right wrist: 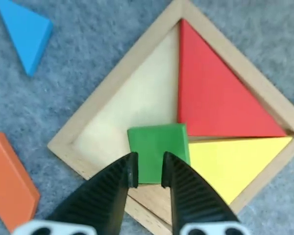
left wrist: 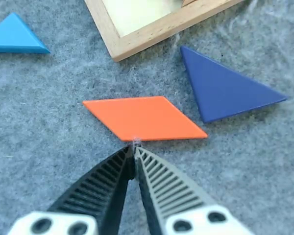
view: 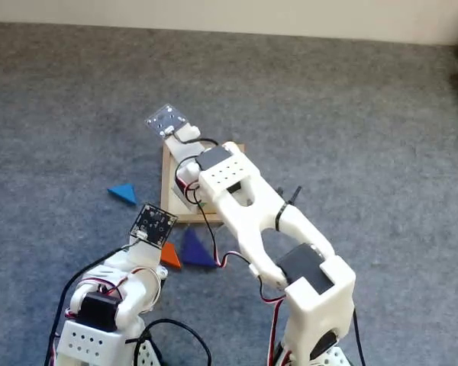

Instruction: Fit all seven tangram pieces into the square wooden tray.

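The square wooden tray (right wrist: 117, 78) lies on the grey worktop (view: 366, 114); inside it a red triangle (right wrist: 210, 98) and a yellow triangle (right wrist: 230, 161) sit edge to edge and fill one half; a green square (right wrist: 157, 147) lies in the tray too, against the yellow triangle and near the point where red and yellow meet; a plain wood-coloured piece lies beside the green square; the rest of the tray floor is bare wood. The right gripper (right wrist: 149, 169) hangs over the green square, its fingers parted by a narrow gap, narrower than the square, and holding nothing; I cannot tell whether the tips touch the piece. Outside the tray, an orange parallelogram (left wrist: 144, 117) lies flat just beside a tray corner; a dark blue triangle (left wrist: 223, 88) lies next to it, close but apart; a light blue triangle (left wrist: 14, 36) rests farther off, on the other side of the parallelogram. The left gripper (left wrist: 134, 147) is low over the worktop with its fingers closed together on nothing; their tips meet right at the near edge of the orange parallelogram.
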Robot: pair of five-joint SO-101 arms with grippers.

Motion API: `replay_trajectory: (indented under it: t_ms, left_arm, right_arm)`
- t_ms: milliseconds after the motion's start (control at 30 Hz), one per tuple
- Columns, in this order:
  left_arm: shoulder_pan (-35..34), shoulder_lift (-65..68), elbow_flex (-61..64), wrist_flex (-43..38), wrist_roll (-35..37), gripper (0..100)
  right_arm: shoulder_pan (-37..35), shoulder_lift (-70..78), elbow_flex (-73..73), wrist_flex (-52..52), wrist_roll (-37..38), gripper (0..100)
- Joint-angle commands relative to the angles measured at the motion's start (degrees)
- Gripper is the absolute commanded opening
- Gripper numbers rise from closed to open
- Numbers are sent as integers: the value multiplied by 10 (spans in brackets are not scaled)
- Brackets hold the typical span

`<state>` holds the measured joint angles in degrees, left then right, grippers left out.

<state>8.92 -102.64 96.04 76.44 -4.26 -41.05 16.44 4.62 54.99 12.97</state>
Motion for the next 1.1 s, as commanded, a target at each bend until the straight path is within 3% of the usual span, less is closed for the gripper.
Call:
replay_trajectory:
  t_ms: [0,767,1067]
  left_arm:
    - [8,-26,12,0,4,7]
    - [8,-26,12,0,4,7]
    - [8,-26,12,0,4,7]
  right_arm:
    - [13,-10,3,-12,8,81]
    - [-25,0,38,3,8,80]
    - [24,-27,22,19,8,80]
